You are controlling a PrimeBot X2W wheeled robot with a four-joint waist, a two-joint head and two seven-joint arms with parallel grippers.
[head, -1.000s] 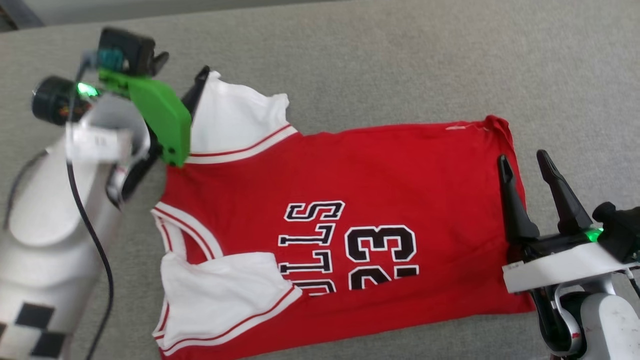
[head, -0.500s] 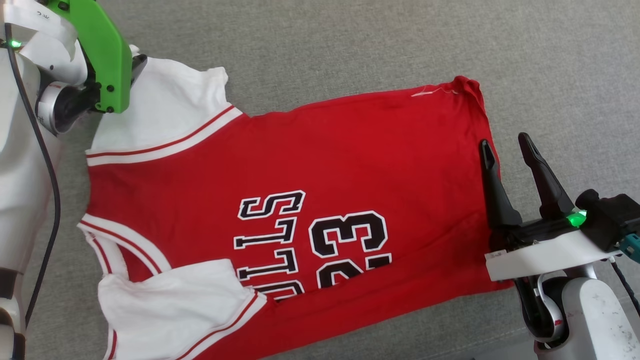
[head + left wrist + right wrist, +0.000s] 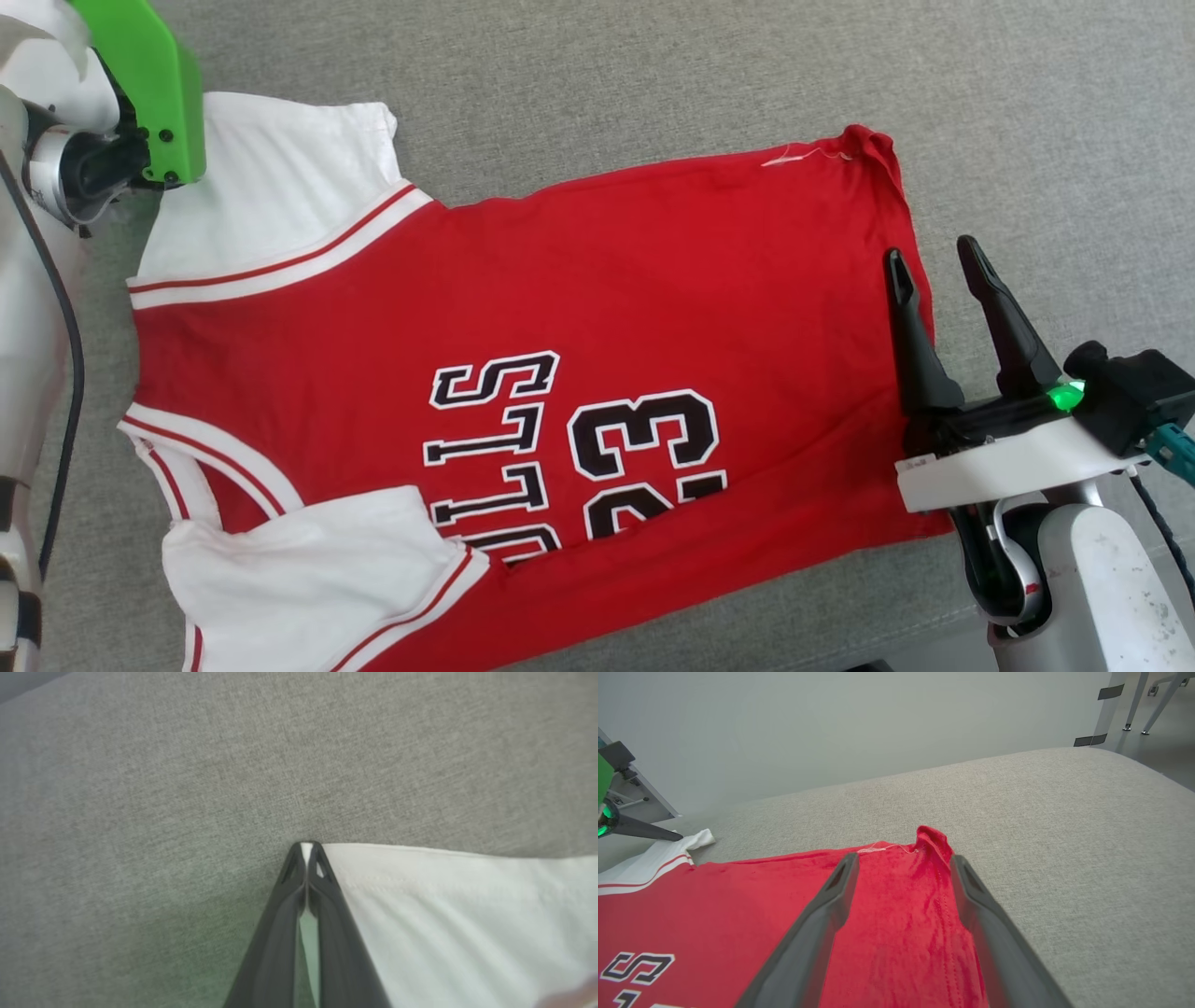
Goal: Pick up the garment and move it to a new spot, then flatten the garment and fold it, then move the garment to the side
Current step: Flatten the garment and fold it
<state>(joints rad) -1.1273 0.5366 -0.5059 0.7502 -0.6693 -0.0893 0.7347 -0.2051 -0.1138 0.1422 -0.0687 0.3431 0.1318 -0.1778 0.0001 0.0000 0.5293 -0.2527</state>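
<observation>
Checking head view: garment [image 3: 597,373] lay face-up and mostly flat on the grey cushion [image 3: 653,84], collar toward 9 o'clock, hem toward 3. A green wrist cover [image 3: 140,93] sat at 10 o'clock over the upper white sleeve [image 3: 280,177]. At 3-4 o'clock the right gripper [image 3: 931,252] had its fingers spread across the hem, gripping nothing. The lower sleeve [image 3: 308,579] at 7 o'clock was flopped onto the chest, hiding part of the lettering [image 3: 495,448]. Risk: folding like that would lock the crease in.

Left wrist view: left gripper [image 3: 306,845] was clamped on the very corner of the white sleeve, with only a sliver of cloth showing between the tips. Risk: a bite that thin would probably slip out on the first pull. A hard pull would likely drag the whole shirt toward 9 o'clock instead of tensioning the sleeve, since nothing pinned the other end.

Right wrist view: the right fingers stood apart, one each side of the hem line, with the hem corner [image 3: 931,840] bunched up at 12 o'clock. Couldn't tell whether the tips touched cloth. Risk: closing from there could pinch only the top layer or miss the edge, leaving the back layer behind and skewing the fold. Uneven pull between the arms would rotate the shirt.
</observation>
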